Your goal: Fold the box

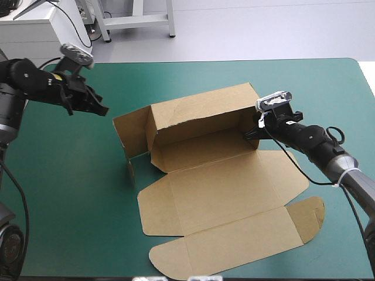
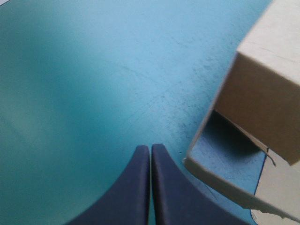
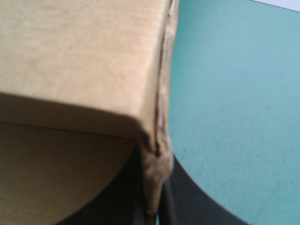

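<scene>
High view first: we've got the box (image 1: 217, 187) sitting mid-table on the teal-green cover (image 1: 70, 205). It's plain matte brown board with crisp creases. Its far wall stands up, with a short end wall raised on the left, while the big near panel and its rounded flaps lie flat. The left gripper (image 1: 103, 110) hangs off to the left of the box, clear of it, with the arm angled down toward that end wall. The right gripper (image 1: 251, 134) reaches in at the right end of the standing wall, forearm slanting down to it.

Left wrist view: our left pincer's black fingers (image 2: 136, 187) are pressed together into one point with nothing between them, just smooth cover underneath. A raised box corner sits just beside them, not touching.

Right wrist view: the right fingers (image 3: 187, 201) are all but closed, pinching a frayed, crumpled edge of the box wall. We see the wall's fibrous face right ahead of them.
</scene>
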`<state>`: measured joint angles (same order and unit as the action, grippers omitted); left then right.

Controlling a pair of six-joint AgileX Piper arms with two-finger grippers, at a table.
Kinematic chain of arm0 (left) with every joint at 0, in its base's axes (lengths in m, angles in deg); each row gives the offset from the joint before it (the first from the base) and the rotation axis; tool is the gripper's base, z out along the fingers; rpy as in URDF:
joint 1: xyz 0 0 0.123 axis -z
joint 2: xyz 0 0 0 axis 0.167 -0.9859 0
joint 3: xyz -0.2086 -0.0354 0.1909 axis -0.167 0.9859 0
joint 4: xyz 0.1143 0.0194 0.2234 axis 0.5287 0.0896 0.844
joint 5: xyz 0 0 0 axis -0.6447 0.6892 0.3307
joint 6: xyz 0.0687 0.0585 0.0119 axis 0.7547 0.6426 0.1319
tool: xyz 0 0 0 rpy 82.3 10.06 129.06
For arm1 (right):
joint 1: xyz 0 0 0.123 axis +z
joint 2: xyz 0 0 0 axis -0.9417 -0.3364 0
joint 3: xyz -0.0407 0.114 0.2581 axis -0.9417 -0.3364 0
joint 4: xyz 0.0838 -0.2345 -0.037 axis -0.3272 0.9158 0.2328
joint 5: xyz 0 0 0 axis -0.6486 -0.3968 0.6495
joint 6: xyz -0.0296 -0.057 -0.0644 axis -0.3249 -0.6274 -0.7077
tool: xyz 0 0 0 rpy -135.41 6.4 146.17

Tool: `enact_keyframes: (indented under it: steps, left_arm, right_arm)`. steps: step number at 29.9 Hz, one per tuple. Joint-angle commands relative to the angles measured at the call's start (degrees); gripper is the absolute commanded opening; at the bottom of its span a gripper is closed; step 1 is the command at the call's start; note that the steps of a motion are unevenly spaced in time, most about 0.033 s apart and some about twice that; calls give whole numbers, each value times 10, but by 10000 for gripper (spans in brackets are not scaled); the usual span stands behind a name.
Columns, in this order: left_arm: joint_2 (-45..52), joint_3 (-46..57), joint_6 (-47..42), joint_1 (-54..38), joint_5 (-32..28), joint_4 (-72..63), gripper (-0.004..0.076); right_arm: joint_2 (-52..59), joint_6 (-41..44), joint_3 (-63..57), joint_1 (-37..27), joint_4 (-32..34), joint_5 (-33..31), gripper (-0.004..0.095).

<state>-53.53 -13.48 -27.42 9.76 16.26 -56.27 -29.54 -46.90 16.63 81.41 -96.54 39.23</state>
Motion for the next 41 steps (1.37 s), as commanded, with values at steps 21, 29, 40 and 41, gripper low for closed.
enact_keyframes:
  steps: [21, 29, 40, 41]
  left_arm:
    - [91, 196, -3, -178, -66, -114, -8]
    - [91, 196, -3, -178, -69, -114, -8]
    - [89, 197, -6, -178, -65, -130, -8]
    - [89, 197, -6, -178, -65, -135, -8]
  right_arm:
    - [-67, 598, 406, 2, 422, -421, -13]
    - [-73, 626, 491, 2, 457, -599, -13]
    - [16, 641, 409, 2, 431, -600, -9]
    - [27, 636, 387, 2, 432, -600, -9]
